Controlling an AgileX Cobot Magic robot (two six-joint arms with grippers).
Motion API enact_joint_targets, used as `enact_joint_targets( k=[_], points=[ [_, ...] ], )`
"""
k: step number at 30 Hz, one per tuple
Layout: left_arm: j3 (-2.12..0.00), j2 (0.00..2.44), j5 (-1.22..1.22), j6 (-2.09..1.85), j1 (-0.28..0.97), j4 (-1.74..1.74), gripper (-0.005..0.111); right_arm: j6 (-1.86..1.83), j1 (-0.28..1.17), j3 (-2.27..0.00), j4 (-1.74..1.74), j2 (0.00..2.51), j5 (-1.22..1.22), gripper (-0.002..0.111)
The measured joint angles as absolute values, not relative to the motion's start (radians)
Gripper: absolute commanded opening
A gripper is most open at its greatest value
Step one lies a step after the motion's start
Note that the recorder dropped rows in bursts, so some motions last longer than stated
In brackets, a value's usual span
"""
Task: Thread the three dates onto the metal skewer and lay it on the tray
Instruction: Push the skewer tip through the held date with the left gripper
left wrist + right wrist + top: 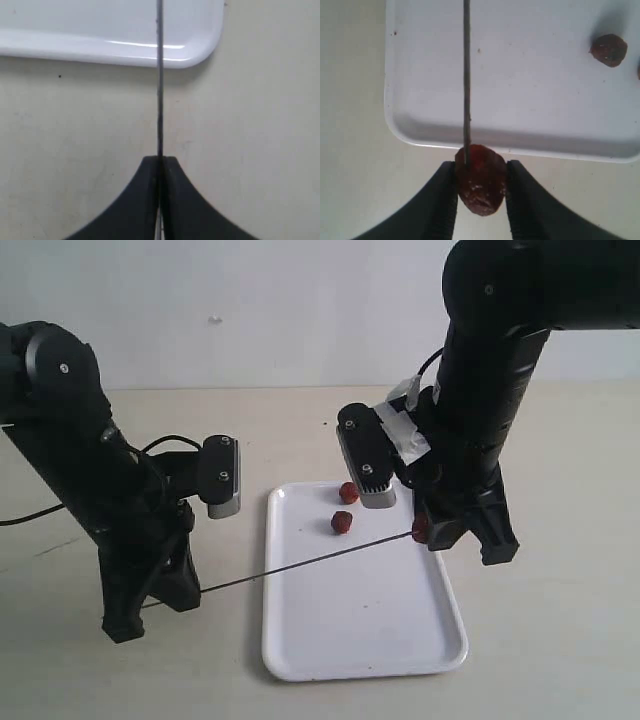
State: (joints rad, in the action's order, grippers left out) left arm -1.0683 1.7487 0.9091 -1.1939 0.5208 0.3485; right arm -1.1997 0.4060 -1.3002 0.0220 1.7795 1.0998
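My left gripper [160,161] is shut on one end of the thin metal skewer [300,563], which slants up and across the white tray [360,640] toward the right. My right gripper [481,167] is shut on one dark red date [481,179], held just past the tray's right rim [421,529]. The skewer's tip [466,150] meets this date's near face. Two other dates lie on the tray's far part, one [341,523] beside the skewer and one [347,493] just left of the right wrist camera.
The tray lies on a pale tabletop [560,640]. The right arm's black column [480,390] rises over the tray's far right corner. The left arm's forearm and cable [60,490] fill the left side.
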Motion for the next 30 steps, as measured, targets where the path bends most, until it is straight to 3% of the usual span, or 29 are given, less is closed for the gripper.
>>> enact_joint_targets(
  k=[30],
  points=[
    [-1.137,1.759,0.969,-1.073,0.531,0.264,0.0,-1.198,0.406,-1.3,0.025,1.779,1.108,0.032]
  ],
)
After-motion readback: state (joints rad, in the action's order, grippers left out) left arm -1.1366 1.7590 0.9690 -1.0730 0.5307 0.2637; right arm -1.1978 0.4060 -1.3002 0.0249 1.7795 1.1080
